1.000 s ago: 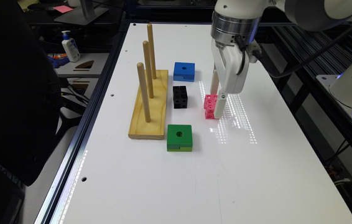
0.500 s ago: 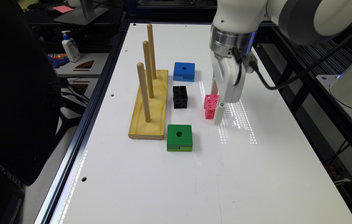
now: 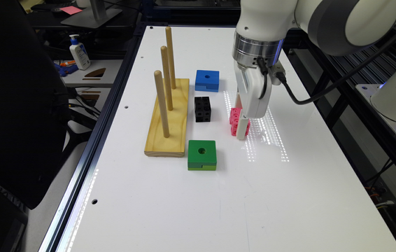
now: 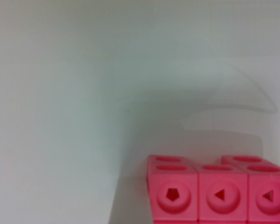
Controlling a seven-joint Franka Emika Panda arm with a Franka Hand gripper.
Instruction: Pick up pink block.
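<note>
Small bright pink plastic block (image 3: 234,121) of linked cubelets, resting on the white table (image 3: 219,196), just beside a black cube of the same build (image 3: 203,109), toward the exterior view's right. White gripper (image 3: 242,134) down at the block's near side, apparently touching it. Claw state: cannot tell, fingers unseen from the wrist. Close up (image 4: 214,191): recessed holes in each facet. Probably light, rigid, smooth-sided, so somewhat slippery; joints might separate under a skewed squeeze. Best taken square across two opposite flat faces, low and centred.
</note>
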